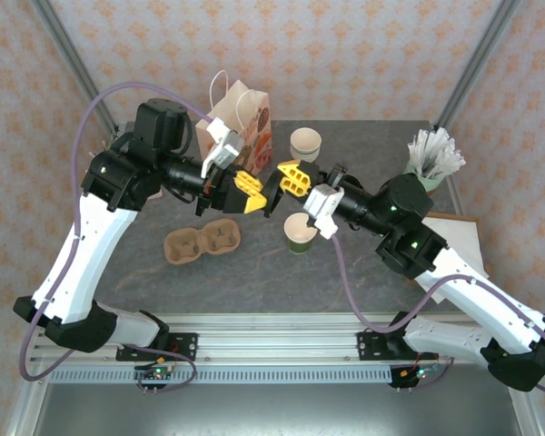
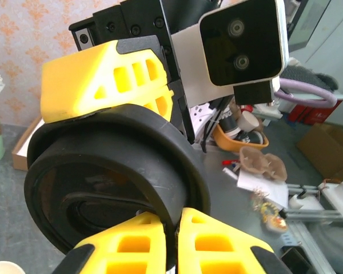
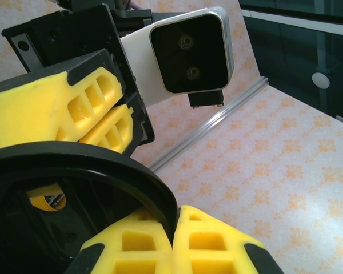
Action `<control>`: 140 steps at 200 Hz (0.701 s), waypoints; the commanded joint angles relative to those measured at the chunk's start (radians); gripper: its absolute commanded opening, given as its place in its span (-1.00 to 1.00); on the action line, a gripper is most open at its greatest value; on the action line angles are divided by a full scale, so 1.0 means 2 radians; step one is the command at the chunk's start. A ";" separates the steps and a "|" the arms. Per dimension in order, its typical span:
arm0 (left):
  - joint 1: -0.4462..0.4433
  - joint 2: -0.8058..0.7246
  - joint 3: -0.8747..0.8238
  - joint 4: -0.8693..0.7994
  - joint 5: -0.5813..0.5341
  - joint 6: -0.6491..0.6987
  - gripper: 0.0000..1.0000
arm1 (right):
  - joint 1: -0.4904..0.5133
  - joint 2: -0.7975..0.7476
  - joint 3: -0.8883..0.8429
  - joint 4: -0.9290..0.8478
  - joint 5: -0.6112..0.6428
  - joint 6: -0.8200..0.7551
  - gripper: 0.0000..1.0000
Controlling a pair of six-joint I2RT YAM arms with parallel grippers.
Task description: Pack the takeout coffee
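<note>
Above the green cup (image 1: 300, 234) on the desk (image 1: 254, 277), the right tool (image 3: 172, 242) pinches the black lid (image 2: 103, 171); the left tool (image 2: 170, 242) seemingly grips it too (opposite rim).

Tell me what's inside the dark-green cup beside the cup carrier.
The dark-green cup is lidless; its cream inside shows, nothing visibly in it. The right arm's wrist camera covers part of the rim. The black lid is pinched by left gripper and right gripper.
</note>
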 commanded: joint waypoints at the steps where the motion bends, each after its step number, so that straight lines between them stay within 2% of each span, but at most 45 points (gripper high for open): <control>1: -0.001 0.006 0.016 0.002 0.017 0.000 -0.92 | 0.003 -0.001 0.008 0.023 -0.005 0.014 -1.00; 11: -0.001 0.007 0.016 0.002 0.016 -0.001 -1.00 | 0.004 0.000 0.007 0.023 -0.003 0.015 -1.00; 33: -0.001 0.006 0.016 0.008 0.003 -0.014 -1.00 | 0.004 -0.002 0.003 0.016 0.007 0.017 -1.00; 40: -0.001 0.004 0.016 0.009 -0.025 -0.023 -1.00 | 0.004 -0.005 0.000 0.014 0.017 0.027 -0.99; 44: -0.001 0.001 0.015 0.010 -0.044 -0.029 -1.00 | 0.004 -0.007 0.000 0.011 0.027 0.038 -0.86; 54: -0.002 -0.007 0.005 0.009 -0.107 -0.034 -1.00 | 0.004 -0.019 0.002 -0.017 0.061 0.079 -0.24; 60: -0.003 -0.017 -0.009 0.014 -0.154 -0.037 -1.00 | 0.004 -0.029 0.009 -0.052 0.089 0.108 0.23; 64: -0.002 -0.023 -0.021 0.020 -0.184 -0.038 -1.00 | 0.004 -0.036 0.015 -0.084 0.111 0.125 0.44; 69: -0.003 -0.033 -0.037 0.027 -0.212 -0.036 -1.00 | 0.004 -0.046 0.025 -0.128 0.141 0.150 0.62; 85: -0.003 -0.063 -0.089 0.053 -0.290 -0.014 -1.00 | 0.003 -0.074 0.051 -0.257 0.260 0.265 0.99; 103: -0.016 -0.103 -0.157 0.101 -0.335 0.050 -1.00 | 0.000 -0.116 0.051 -0.358 0.333 0.402 1.00; 114: -0.027 -0.118 -0.186 0.127 -0.353 0.086 -1.00 | -0.001 -0.137 0.042 -0.391 0.412 0.539 1.00; 125: -0.037 -0.109 -0.181 0.107 -0.354 0.132 -1.00 | -0.004 -0.150 0.039 -0.441 0.482 0.659 1.00; 130: -0.043 -0.102 -0.176 0.096 -0.355 0.154 -1.00 | -0.006 -0.154 0.037 -0.462 0.481 0.692 1.00; 140: -0.061 -0.090 -0.176 0.085 -0.363 0.199 -1.00 | -0.009 -0.155 0.038 -0.494 0.441 0.706 1.00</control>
